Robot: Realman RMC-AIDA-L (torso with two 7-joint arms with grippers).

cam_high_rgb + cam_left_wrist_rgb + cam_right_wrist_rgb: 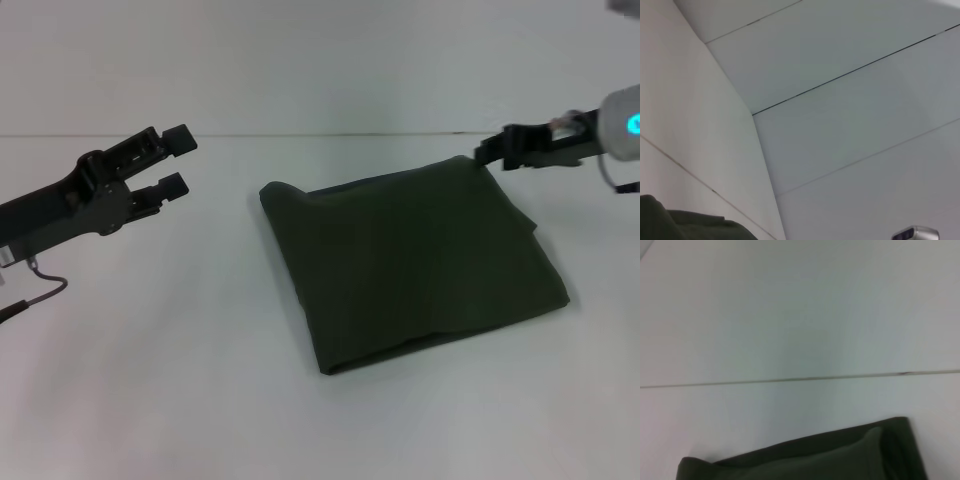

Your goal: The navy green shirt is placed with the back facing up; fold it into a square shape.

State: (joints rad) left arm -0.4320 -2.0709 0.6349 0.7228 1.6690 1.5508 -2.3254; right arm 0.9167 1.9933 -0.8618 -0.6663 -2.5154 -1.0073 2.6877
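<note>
Shirt (410, 260) layers hidden beneath fold

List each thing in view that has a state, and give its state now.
navy green shirt: folded into a rough square, lying flat on the table, plain side up.
left gripper: open, empty, apart from the shirt.
right gripper: at the shirt's far right corner.
table: bears the shirt.

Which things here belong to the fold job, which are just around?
Job:
- navy green shirt, already folded to a rough square
- left tool, open, off the shirt
- right tool, at the shirt's far corner

Around:
- white table
</note>
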